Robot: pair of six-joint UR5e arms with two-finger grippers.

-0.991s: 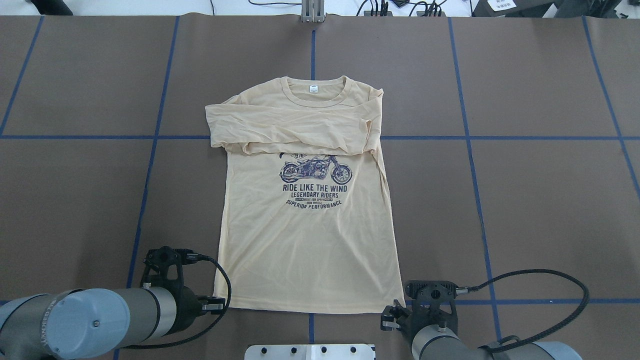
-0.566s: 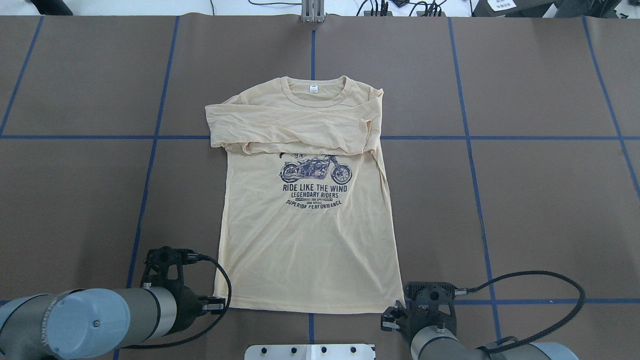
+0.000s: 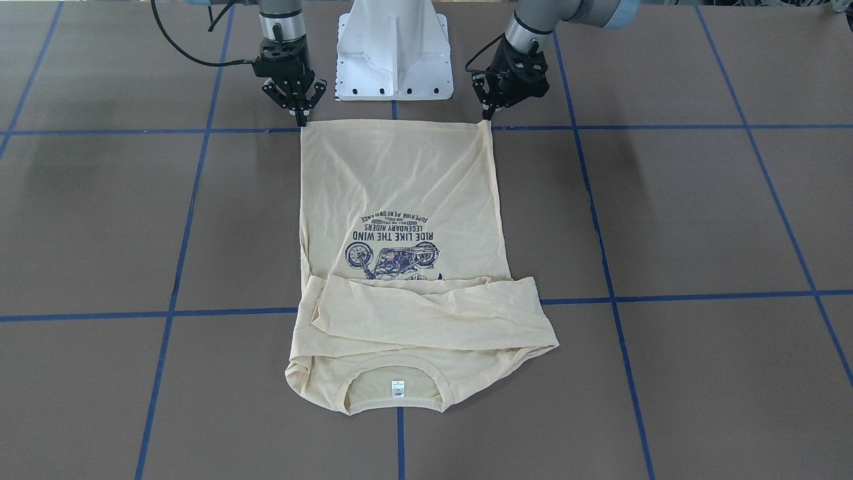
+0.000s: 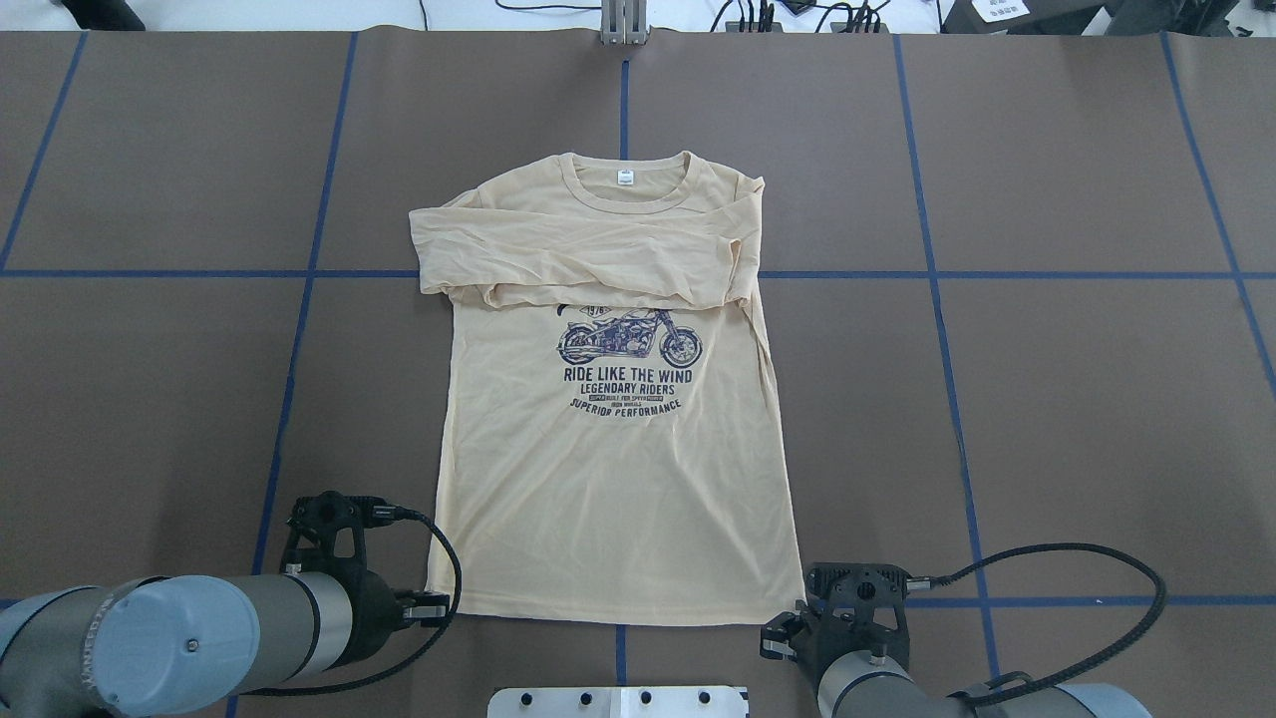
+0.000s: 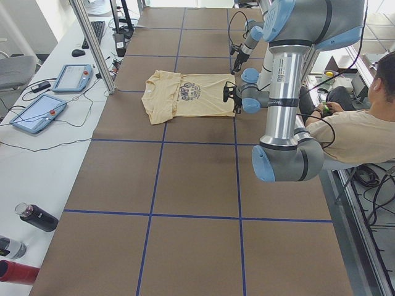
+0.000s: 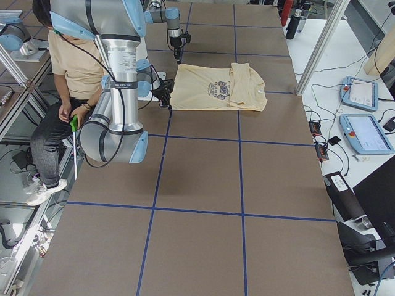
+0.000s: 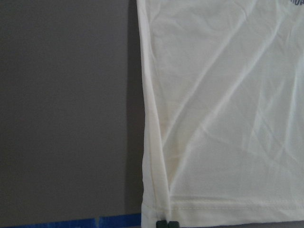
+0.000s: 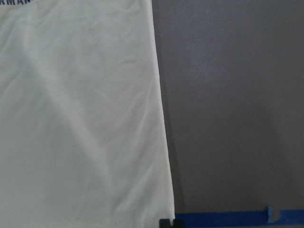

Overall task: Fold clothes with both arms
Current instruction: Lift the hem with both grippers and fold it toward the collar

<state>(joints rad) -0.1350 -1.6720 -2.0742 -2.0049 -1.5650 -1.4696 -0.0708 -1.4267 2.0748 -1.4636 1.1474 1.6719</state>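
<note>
Jaws down, left arm (image 3: 531, 23) and right arm (image 3: 280, 20) pinch T-shirt (image 3: 400, 180) hem corners.

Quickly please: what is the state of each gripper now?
Left gripper: closed on the T-shirt hem corner.
Right gripper: closed on the other hem corner.

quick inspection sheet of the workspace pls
surface: brown table with blue tape grid, flat
job's things: shirt print up, sleeves folded across chest, collar far from robot
clutter: nothing seen on the table
grippers: left gripper and right gripper each closed at a hem corner, seemingly pinching it
cables: black cables loop from both wrists, clear of shirt
surroundings: seated person behind robot; tablets and bottles on side bench
</note>
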